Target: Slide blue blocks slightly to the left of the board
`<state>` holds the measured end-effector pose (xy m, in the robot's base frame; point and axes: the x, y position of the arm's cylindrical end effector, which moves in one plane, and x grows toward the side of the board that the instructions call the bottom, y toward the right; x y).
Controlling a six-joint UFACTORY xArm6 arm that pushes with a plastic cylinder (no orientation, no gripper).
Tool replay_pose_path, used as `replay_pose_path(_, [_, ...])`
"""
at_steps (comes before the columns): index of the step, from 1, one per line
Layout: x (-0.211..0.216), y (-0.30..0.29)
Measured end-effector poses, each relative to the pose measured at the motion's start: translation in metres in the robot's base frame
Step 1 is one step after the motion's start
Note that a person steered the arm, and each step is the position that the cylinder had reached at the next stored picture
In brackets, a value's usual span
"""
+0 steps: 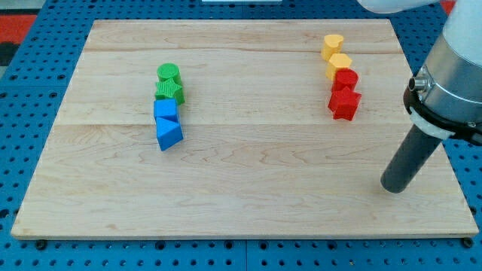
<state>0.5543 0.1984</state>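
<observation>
Two blue blocks lie at the view's left-centre of the wooden board (248,196): a blue cube-like block (166,111) and, touching it just below, a blue triangular block (169,134). My tip (392,187) rests on the board near its right edge, far to the right of the blue blocks and below the red blocks. Nothing touches the tip.
A green round block (169,74) and a green star-like block (170,91) sit directly above the blue ones, in one column. At the upper right, two yellow blocks (333,45) (340,65) and two red blocks (346,79) (345,103) form another column. A blue pegboard (30,113) surrounds the board.
</observation>
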Motion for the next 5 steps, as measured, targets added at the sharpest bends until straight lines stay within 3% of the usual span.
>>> replay_pose_path(4, [0.007, -0.007])
replay_pose_path(5, [0.007, -0.060])
